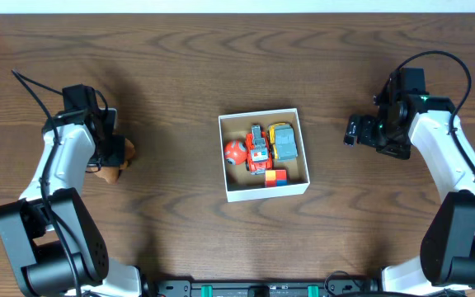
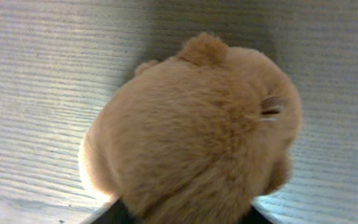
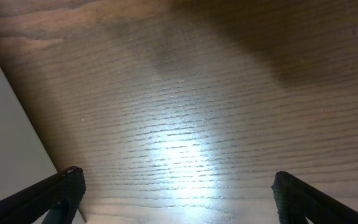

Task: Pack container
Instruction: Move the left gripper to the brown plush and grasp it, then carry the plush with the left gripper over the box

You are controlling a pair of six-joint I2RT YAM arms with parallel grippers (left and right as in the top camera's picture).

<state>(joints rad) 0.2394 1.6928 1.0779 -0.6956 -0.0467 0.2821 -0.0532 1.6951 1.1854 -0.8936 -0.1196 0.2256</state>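
The container (image 1: 258, 113), a small white-walled box with a tan inside, sits mid-table. It holds a red truck (image 1: 258, 150), a blue and yellow car (image 1: 283, 140), a red ball-like toy (image 1: 235, 152) and coloured blocks (image 1: 275, 177). At the left, my left gripper (image 1: 110, 148) is down over a tan plush toy (image 1: 110, 172). The plush toy (image 2: 191, 124) fills the left wrist view, and the dark fingers press into its fur on both sides at the bottom edge. My right gripper (image 1: 351, 130) hovers open to the right of the container with nothing in it (image 3: 176, 186).
The table is dark wood. The container's white outer wall (image 3: 5, 137) shows at the left edge of the right wrist view, close to the left fingertip (image 3: 70, 183). Both arm bases stand at the table's front corners.
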